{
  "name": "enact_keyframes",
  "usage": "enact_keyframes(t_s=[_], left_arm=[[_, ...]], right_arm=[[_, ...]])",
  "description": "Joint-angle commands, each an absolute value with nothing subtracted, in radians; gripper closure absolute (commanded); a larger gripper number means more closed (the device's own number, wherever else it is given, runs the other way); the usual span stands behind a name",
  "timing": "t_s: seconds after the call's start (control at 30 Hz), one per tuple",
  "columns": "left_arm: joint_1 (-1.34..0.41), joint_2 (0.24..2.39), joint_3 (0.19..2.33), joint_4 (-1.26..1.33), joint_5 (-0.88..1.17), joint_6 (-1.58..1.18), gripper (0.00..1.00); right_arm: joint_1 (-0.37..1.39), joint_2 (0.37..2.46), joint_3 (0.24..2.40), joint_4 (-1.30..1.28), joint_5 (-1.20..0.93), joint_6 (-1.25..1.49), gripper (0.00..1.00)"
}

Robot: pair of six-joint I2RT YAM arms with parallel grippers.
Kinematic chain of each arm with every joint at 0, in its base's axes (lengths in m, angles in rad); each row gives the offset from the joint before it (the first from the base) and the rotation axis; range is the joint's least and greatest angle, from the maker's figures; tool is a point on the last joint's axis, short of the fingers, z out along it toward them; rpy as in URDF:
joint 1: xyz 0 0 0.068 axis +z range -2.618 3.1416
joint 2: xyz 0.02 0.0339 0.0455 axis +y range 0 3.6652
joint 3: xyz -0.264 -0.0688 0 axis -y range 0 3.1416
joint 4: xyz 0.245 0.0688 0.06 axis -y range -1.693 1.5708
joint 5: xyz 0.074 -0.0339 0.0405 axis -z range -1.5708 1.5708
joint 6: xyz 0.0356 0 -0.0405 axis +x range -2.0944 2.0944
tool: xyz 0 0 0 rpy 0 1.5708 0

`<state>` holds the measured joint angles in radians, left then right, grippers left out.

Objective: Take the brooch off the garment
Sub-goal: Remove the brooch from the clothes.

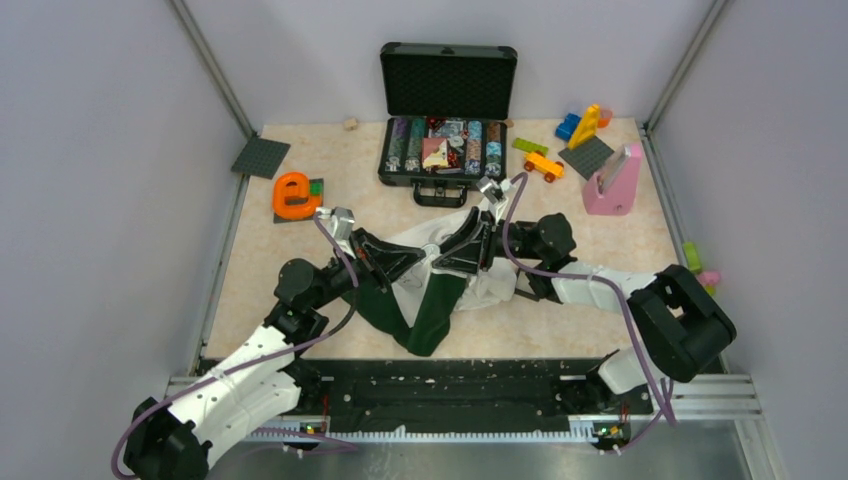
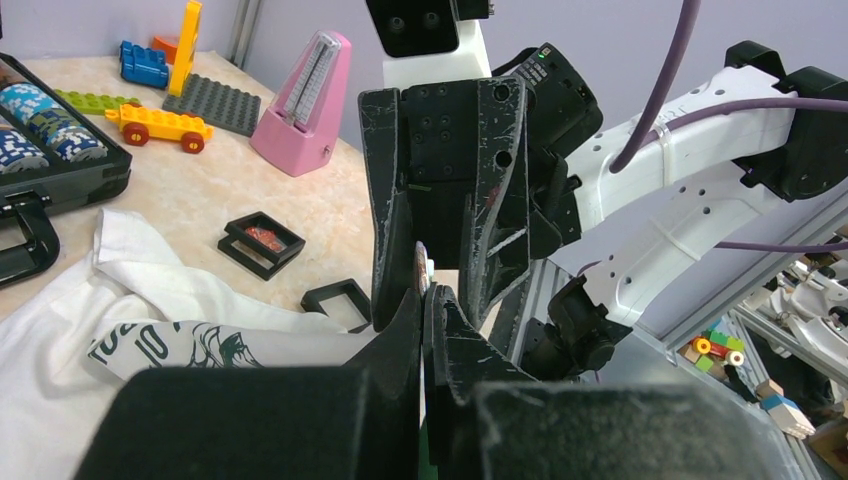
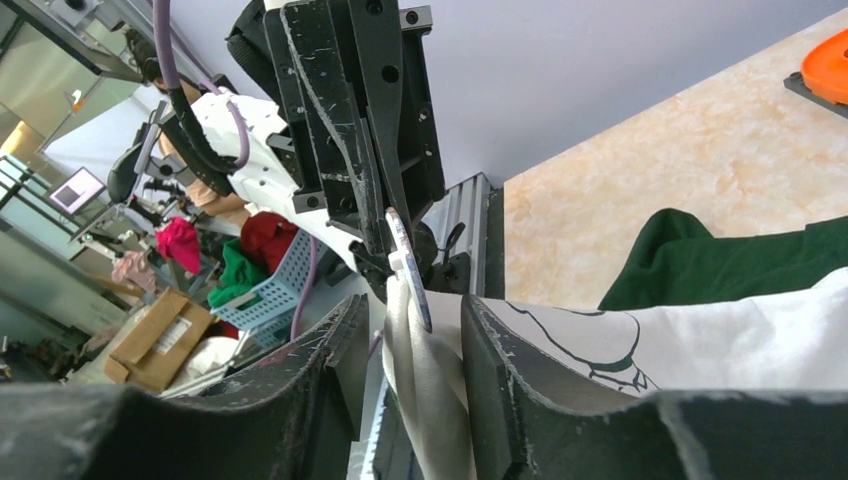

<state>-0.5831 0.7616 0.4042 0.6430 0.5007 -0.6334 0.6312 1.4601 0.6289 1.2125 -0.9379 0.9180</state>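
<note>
Left gripper [image 2: 425,295] is pinching the brooch [image 3: 408,265] above the garment [image 3: 700,340].
Its fingers are pressing together on the brooch; right gripper [image 3: 413,305] is standing spread around it and a white fold.

On the beige worktop [image 1: 330,160] we see an open black case [image 1: 446,80] of poker chips at the back. To its left are an orange letter "e" [image 1: 291,194] and a grey baseplate [image 1: 260,157]. To its right are an orange toy car [image 1: 543,165], a pink metronome [image 1: 612,182] and coloured bricks [image 1: 586,125]. Two small black frames [image 2: 262,243] lie near each other.
</note>
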Motion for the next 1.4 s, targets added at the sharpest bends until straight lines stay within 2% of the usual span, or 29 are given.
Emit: enact_keyframes(t_s=[0.0,0.27,0.63,1.37], left_arm=[[-0.581,0.746,0.419,0.719,0.512,-0.629,1.00],[-0.581,0.740,0.413,0.717,0.517,-0.626,1.00],[-0.581,0.730,0.414,0.713,0.521,-0.617,1.00],[-0.589,0.789,0.443,0.707,0.662,-0.544,1.00]], right_arm=[[0.637,1.463,0.666,1.264,-0.924,0.917,0.63],[0.637,1.472,0.680,1.253,-0.902,0.951,0.69],[0.637,1.486,0.683,1.277,-0.915,0.978,0.99],[0.646,1.492,0.741,1.057,-0.885,0.922,1.00]])
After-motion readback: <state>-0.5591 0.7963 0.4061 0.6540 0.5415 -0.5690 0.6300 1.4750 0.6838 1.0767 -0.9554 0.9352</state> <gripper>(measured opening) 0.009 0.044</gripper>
